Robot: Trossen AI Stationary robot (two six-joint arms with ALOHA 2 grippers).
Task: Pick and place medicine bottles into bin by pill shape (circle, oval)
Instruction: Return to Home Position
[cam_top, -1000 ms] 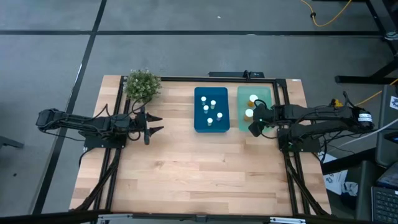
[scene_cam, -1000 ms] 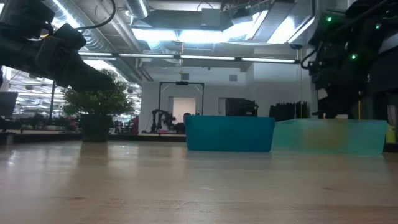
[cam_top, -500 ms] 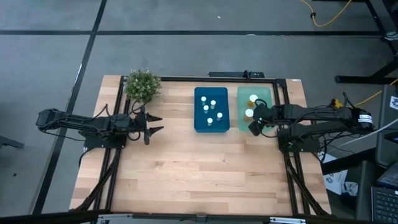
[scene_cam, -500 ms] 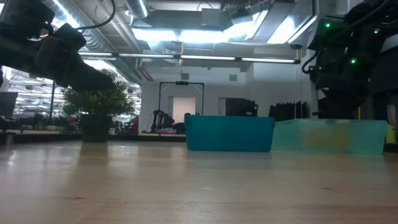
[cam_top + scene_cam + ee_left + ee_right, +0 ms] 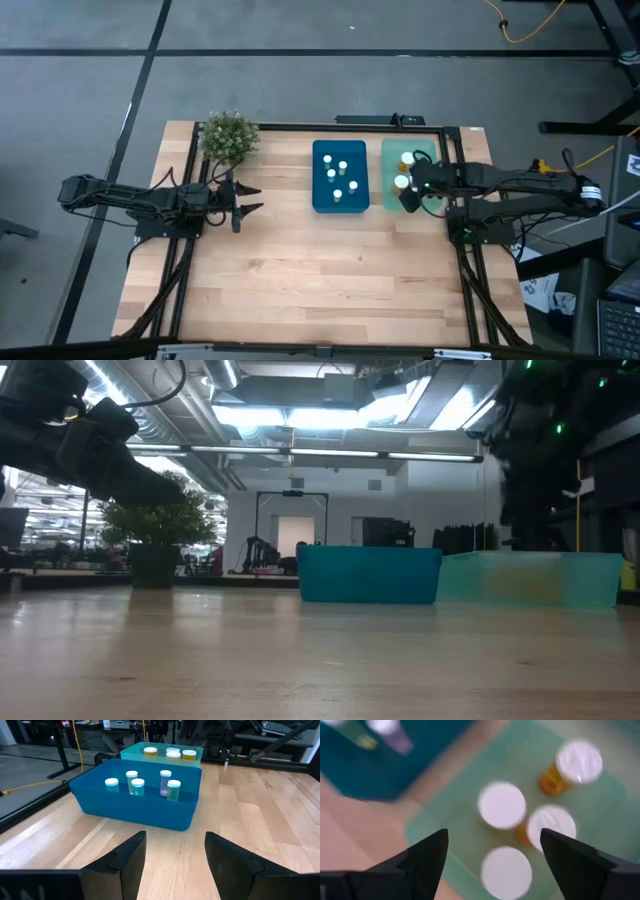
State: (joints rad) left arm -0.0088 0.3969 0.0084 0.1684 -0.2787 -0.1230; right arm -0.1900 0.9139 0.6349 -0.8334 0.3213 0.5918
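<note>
While the left gripper (image 5: 175, 845) waits half open by the plant (image 5: 229, 137), the right gripper (image 5: 494, 851) hangs open and empty over four bottles (image 5: 501, 805) in the green bin (image 5: 424, 150).

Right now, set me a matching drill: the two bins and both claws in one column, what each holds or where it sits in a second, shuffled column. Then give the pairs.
Things:
1. blue bin
2. green bin
3. left claw
4. right claw

States:
A. open, above the larger bottles with orange bodies
B. holds five small white-capped bottles
C. open, over bare table wood, near the potted plant
D. holds four larger bottles

Pairs: 1-B; 2-D; 3-C; 4-A.
</note>
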